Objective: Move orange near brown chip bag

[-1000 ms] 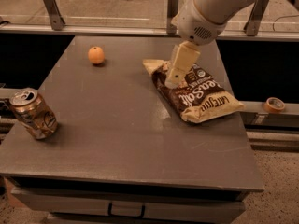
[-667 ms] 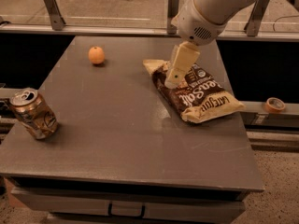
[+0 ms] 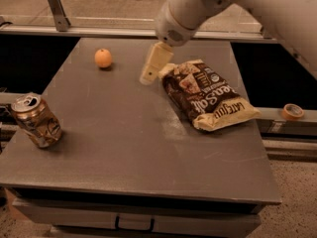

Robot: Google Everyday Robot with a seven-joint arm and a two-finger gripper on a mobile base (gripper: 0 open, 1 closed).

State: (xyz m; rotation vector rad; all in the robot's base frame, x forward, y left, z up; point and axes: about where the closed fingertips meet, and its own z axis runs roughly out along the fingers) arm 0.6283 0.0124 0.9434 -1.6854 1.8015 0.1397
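The orange [image 3: 103, 58] is a small round fruit at the far left of the grey table [image 3: 129, 143]. The brown chip bag [image 3: 205, 94] lies flat at the right of the table, dark brown with cream ends and white lettering. My gripper [image 3: 148, 76] hangs from the white arm, just left of the bag's far end and to the right of the orange. It holds nothing. The orange and the bag lie well apart.
A tan soda can [image 3: 36, 121] stands upright at the table's left edge. A roll of tape [image 3: 292, 111] sits on a ledge right of the table. A metal rail [image 3: 79, 31] runs behind the table. A drawer handle [image 3: 134, 224] shows below the front edge.
My gripper has moved left, off the bag's far end and toward the orange. The view has not shifted. The orange, bag and can have not moved.
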